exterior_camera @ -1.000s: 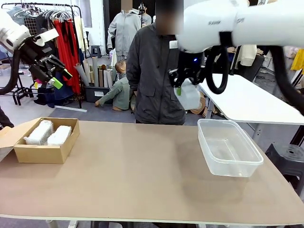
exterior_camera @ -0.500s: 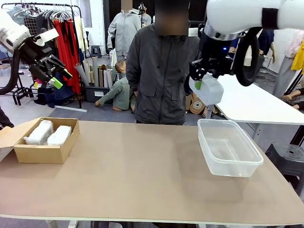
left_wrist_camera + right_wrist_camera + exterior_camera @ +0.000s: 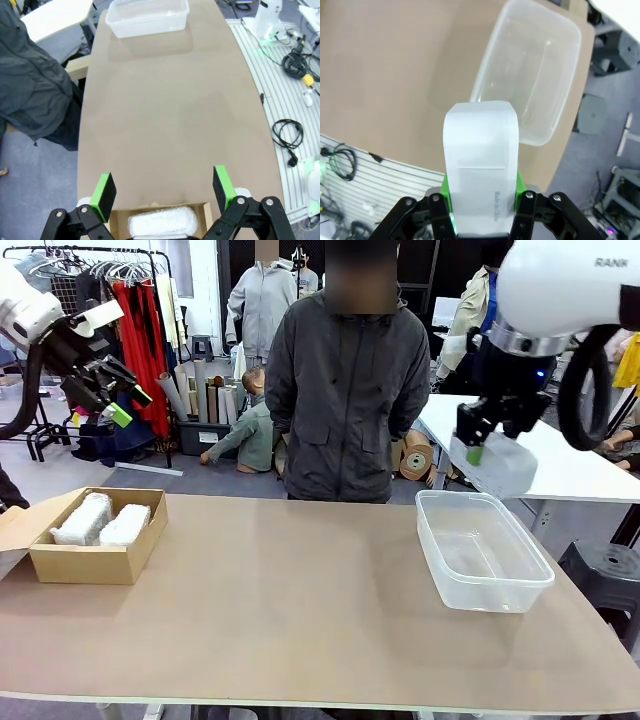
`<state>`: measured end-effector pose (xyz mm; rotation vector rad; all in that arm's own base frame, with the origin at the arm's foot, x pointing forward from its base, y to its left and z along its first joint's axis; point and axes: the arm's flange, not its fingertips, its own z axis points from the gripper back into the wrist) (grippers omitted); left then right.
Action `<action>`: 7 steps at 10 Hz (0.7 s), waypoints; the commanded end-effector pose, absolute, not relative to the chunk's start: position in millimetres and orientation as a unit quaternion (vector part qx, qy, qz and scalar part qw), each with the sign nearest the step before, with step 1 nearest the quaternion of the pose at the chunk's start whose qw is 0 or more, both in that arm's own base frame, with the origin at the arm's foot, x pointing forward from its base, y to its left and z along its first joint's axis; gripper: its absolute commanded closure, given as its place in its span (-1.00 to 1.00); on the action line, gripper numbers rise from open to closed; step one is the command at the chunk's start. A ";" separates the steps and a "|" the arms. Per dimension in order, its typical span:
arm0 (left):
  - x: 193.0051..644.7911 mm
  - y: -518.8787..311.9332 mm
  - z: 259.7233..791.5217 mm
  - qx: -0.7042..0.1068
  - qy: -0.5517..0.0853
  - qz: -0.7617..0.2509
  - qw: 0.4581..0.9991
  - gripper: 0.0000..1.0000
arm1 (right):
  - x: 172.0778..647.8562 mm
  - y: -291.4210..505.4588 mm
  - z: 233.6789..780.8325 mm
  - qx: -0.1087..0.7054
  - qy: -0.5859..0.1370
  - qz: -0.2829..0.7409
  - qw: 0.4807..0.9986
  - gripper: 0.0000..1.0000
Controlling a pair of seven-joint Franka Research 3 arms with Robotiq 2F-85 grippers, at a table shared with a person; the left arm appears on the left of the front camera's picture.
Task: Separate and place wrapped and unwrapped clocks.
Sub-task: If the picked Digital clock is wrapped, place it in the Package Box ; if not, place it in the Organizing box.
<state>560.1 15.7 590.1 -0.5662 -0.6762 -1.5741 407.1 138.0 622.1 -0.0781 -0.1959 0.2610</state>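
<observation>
1. Our right gripper [image 3: 477, 453] pinches the bare clock [image 3: 497, 466] between its fingers, in the air by the clear tub's [image 3: 483, 585] near end.
2. Our left gripper [image 3: 163, 190] hangs with fingers spread above the cardboard box [image 3: 88, 562], well left of the tub.
3. Two wrapped clocks [image 3: 101, 521] lie side by side in that box, perhaps touching.

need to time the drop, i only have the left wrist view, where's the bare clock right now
Observer: The right gripper is shut on the bare clock, held high by the near end of the clear tub.
Operator: anything in the tub
Observer: No, the right wrist view shows the tub's inside bare.
Operator: how many wrapped clocks in the box, i see one
Observer: Two wrapped clocks lie side by side in the cardboard box.
</observation>
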 end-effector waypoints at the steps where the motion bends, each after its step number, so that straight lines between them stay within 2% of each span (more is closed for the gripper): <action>1: 559.0 15.6 590.1 -0.244 -0.290 -0.686 0.620 -1.00 | 399.1 107.6 619.3 -0.018 -0.105 0.127 0.986 1.00; 3: 559.0 15.6 590.1 -0.244 -0.290 -0.686 0.620 -1.00 | 401.0 91.4 614.9 0.003 -0.126 0.102 0.987 1.00; 4: 559.0 15.6 590.1 -0.244 -0.290 -0.686 0.620 -1.00 | 402.5 105.9 617.4 -0.035 -0.098 0.109 0.989 1.00; 7: 559.0 15.6 590.1 -0.244 -0.290 -0.686 0.620 -1.00 | 402.5 105.9 617.4 -0.035 -0.098 0.109 0.989 1.00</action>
